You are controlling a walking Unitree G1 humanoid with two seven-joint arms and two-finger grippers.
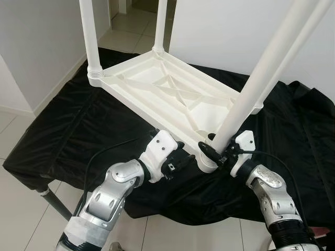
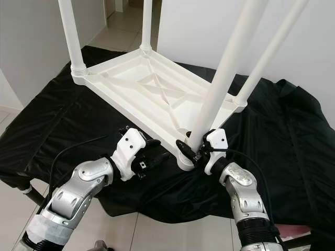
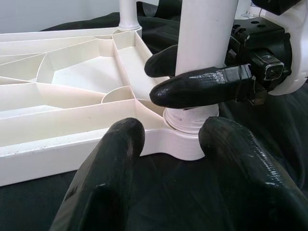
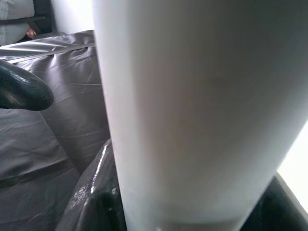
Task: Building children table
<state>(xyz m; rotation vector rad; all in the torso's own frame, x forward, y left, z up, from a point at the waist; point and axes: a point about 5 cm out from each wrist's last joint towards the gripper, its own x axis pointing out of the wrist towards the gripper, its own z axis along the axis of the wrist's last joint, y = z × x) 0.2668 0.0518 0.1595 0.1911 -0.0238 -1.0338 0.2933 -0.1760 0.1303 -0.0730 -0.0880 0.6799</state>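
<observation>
On the black cloth [image 1: 63,136], the white tabletop [image 1: 157,86] is laid upside down, three legs already upright in their corner sockets. To the left, the left gripper [image 1: 183,159] is held with its fingers spread and empty, just beside the near corner socket [image 1: 208,163]. At that socket, the fourth leg [image 1: 251,94] is clasped near its foot by the right gripper [image 1: 217,152], fingers closed around it. The last leg is judged to be in seating; a firm downward push or twist is probably called for next.
</observation>
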